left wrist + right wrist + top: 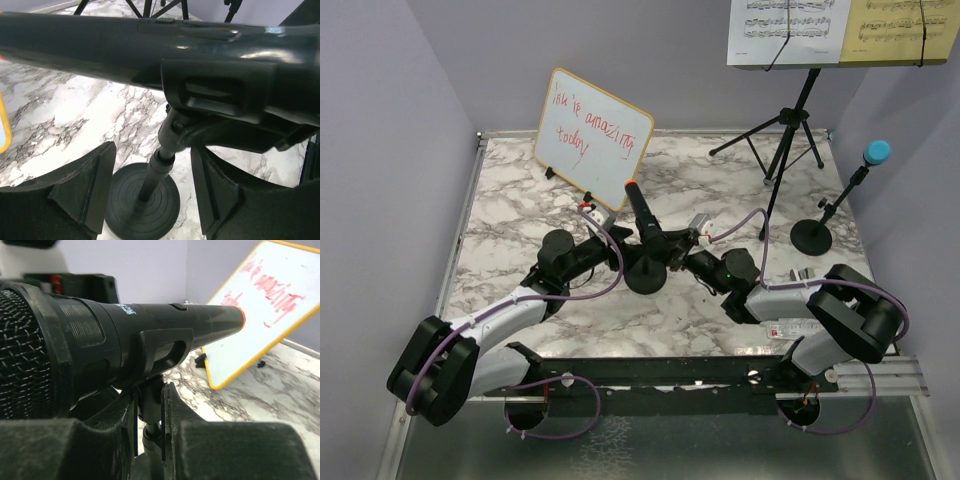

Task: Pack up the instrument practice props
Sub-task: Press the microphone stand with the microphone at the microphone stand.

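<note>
as seen from above, the black microphone lies tilted in the clip of a mic holder at the centre of the marble worktop, its orange-ringed tail toward 11 o'clock. the left gripper stands open, one finger on each side of the holder's stem and apart from it. the right gripper is nearly closed, its fingers hugging the same stem just under the clip; whether they press it cannot be told. at 3 o'clock the blue microphone stands in a second mic holder. at 1 o'clock the music desk carries white sheet music and yellow sheet music. at 11 o'clock leans a whiteboard.
</note>
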### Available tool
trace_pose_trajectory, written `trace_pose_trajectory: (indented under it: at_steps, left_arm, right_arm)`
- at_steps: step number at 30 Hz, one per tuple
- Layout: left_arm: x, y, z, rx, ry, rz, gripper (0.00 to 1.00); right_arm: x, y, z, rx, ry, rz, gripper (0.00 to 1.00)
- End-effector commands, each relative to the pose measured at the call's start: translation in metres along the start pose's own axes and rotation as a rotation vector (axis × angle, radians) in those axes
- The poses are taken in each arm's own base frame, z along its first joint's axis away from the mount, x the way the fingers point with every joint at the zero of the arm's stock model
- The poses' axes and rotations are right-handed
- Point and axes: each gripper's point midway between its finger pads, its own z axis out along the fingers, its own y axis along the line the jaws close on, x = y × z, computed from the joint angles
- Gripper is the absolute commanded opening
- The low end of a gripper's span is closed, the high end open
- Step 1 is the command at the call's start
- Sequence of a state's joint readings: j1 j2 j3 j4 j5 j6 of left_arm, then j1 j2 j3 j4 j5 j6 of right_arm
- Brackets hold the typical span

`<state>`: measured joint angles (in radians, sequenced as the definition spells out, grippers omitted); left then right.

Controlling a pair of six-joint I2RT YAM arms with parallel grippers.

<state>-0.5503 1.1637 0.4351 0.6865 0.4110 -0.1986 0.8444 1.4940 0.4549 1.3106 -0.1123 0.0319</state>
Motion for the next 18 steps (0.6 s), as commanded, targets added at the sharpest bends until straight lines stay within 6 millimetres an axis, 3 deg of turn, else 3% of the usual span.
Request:
trace_pose_trajectory:
  at_steps: [1, 5, 11, 18]
  left_arm:
    - [-0.019, 0.002, -0.009, -0.048, -0.078, 0.000, 0.68]
    - [-0.014, 0.002, -0.010, -0.050, -0.069, -0.008, 0.69]
    - [-0.011, 0.001, -0.010, -0.041, -0.059, -0.018, 0.70]
    - [-0.008, 0.002, -0.009, -0.041, -0.051, -0.026, 0.71]
  right_arm:
    - [0.012, -0.003, -0.008, 0.022, 0.006, -0.022, 0.01]
    - [0.024, 0.000, -0.011, 0.002, 0.033, -0.019, 0.01]
    - [0.042, -0.003, -0.018, 0.010, 0.078, -0.049, 0.10]
    - [0.039, -0.003, -0.023, 0.011, 0.084, -0.040, 0.40]
